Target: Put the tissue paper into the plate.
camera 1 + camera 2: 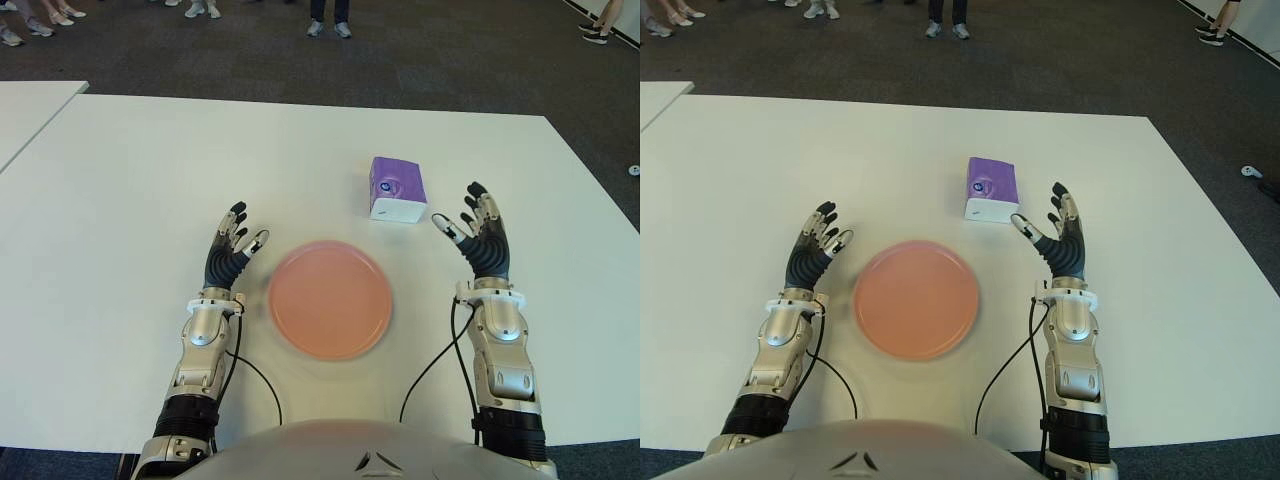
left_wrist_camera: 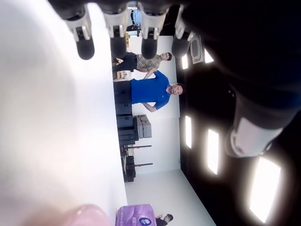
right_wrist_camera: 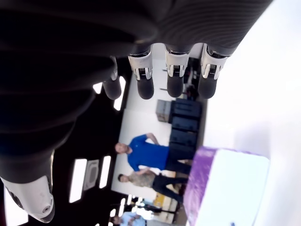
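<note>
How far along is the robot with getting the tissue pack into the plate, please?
Nothing is done yet: the purple-and-white tissue pack lies on the white table, beyond the round pink plate. Neither the right hand beside the pack nor the left hand holds anything. Grasping and placing remain.

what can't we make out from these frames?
- Tissue pack: printed label too small to read in the eye views; cut by the frame edge in both wrist views.
- Plate: only a blurred sliver at the left wrist view's edge.
- Whether the open left hand and right hand touch the table: unclear.
- People: cut at the feet in the eye views.
</note>
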Controlling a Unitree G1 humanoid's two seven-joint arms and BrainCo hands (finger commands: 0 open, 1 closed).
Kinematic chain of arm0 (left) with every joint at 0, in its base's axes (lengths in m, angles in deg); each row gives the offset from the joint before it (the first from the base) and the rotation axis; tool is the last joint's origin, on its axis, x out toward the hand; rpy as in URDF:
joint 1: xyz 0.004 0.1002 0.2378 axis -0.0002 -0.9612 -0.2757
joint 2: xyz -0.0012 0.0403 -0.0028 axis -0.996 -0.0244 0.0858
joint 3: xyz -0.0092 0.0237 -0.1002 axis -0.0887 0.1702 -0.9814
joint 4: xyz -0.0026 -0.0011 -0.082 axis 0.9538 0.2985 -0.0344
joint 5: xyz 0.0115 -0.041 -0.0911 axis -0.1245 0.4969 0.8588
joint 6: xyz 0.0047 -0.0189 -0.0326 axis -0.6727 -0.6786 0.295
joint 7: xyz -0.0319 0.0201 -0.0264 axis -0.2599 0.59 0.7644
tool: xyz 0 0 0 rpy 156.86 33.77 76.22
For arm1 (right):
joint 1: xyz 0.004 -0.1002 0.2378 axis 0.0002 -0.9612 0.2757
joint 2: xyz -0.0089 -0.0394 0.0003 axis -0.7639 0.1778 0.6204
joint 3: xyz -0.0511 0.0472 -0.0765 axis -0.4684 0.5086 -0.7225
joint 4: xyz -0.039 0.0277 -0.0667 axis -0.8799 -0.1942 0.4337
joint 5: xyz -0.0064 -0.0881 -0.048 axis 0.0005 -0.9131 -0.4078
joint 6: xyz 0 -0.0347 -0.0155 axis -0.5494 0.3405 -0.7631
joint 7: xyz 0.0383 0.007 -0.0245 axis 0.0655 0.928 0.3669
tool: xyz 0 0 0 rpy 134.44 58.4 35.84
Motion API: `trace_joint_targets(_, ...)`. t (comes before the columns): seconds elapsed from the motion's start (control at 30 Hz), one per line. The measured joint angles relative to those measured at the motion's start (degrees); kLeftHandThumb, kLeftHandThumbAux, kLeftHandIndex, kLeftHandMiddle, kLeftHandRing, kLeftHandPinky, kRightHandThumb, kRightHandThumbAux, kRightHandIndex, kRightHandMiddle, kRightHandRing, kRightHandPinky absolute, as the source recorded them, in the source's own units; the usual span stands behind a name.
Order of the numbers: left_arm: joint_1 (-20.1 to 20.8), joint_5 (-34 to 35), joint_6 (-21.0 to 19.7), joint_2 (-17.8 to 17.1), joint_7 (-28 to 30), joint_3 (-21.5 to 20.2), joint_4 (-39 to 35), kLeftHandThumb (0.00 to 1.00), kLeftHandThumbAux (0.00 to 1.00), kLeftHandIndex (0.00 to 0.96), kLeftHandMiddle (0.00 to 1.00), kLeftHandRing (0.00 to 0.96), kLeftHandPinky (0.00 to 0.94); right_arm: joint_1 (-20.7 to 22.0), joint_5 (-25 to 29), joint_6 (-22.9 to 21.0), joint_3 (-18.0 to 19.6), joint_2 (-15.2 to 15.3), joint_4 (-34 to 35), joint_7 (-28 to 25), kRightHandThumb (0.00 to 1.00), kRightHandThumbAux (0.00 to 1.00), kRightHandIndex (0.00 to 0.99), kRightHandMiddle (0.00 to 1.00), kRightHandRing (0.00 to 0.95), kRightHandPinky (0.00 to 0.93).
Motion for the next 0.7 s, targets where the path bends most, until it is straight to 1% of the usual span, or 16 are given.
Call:
trace_joint_targets(0.13,0.09,0.06,0.5,0.0,0.0,-0.07,0.57,0.0,0.568,0.0,0.0,0.0,0.0,4.94,-4.3,-3.56,1.14,4.22,4.67,-0.11,0.115,0.617,0.0,0.0,0.0,0.0)
trace_joint_targets(0.23,0.11,0.09,0.72,0.0,0.0,-0.11,0.81,0.0,0.581,0.0,0.0,0.0,0.0,8.07,-7.24,-5.33,1.15,6.73,6.13,-0.44,0.112,0.612,0.0,0.0,0.0,0.0)
trace_joint_targets(0.4,0.25,0.05,1.0,0.05,0.0,-0.16,0.88,0.0,0.591,0.0,0.0,0.0,0.0,13.22,-10.26,-8.71,0.85,10.67,4.82,-2.96,0.107,0.608,0.0,0.0,0.0,0.0)
trace_joint_targets(0.47,0.26,0.03,0.99,0.05,0.0,-0.18,0.88,0.0,0.59,0.0,0.0,0.0,0.0,15.39,-10.96,-10.01,0.65,12.29,3.54,-4.28,0.107,0.61,0.0,0.0,0.0,0.0)
trace_joint_targets(0.6,0.26,0.04,0.94,0.12,0.0,-0.18,0.87,0.0,0.585,0.0,0.0,0.0,0.0,21.04,-12.2,-12.45,0.21,16.42,-0.19,-7.39,0.114,0.612,0.0,0.0,0.0,0.0)
trace_joint_targets(0.7,0.21,0.07,0.89,0.18,0.0,-0.2,0.85,0.0,0.58,0.0,0.0,0.0,0.0,24.17,-12.77,-13.31,0.07,18.44,-1.47,-8.62,0.129,0.607,0.0,0.0,0.0,0.0)
